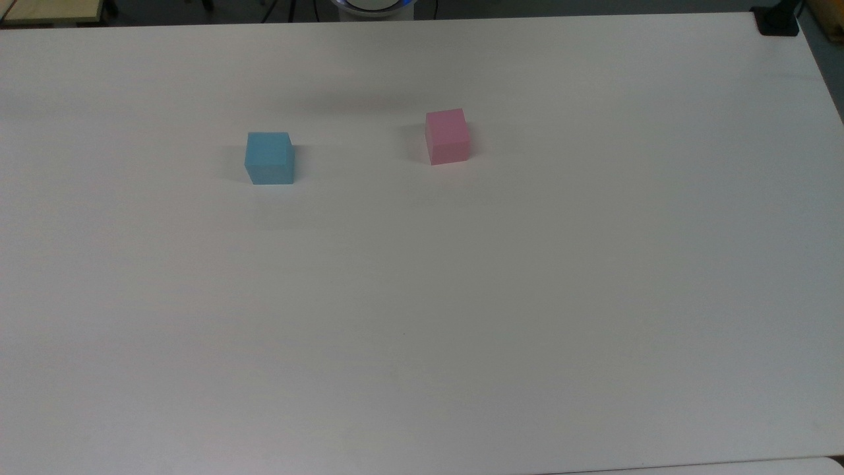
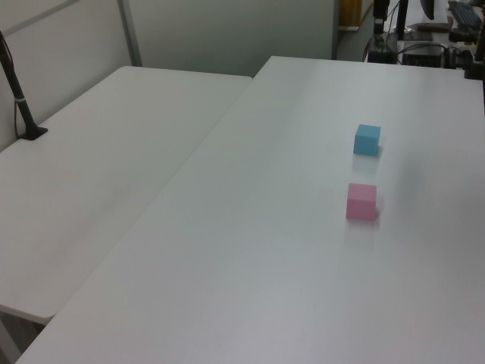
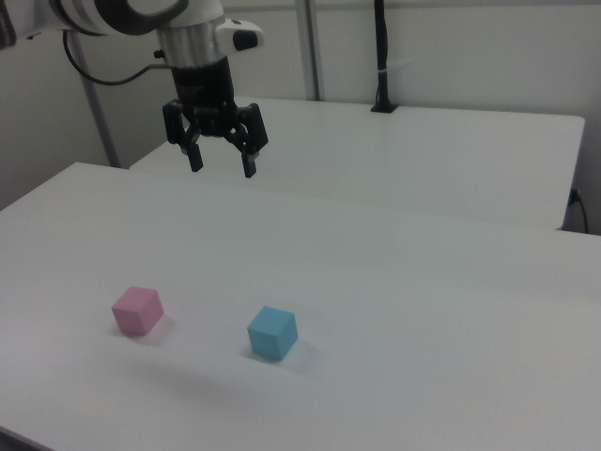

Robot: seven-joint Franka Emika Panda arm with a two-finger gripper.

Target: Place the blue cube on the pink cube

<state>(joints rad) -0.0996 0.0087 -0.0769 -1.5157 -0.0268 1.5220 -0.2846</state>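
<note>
The blue cube sits flat on the white table, with nothing touching it. The pink cube rests on the same table, about three cube widths away, to the top view's right of the blue one. In the right view my gripper hangs high above the table, up and behind both cubes, open, fingers spread and pointing down, nothing between them.
The white table is bare around the cubes. A second white table adjoins it on the left view's left, with a black clamped pole on it. A black clamp sits at the top view's upper right corner.
</note>
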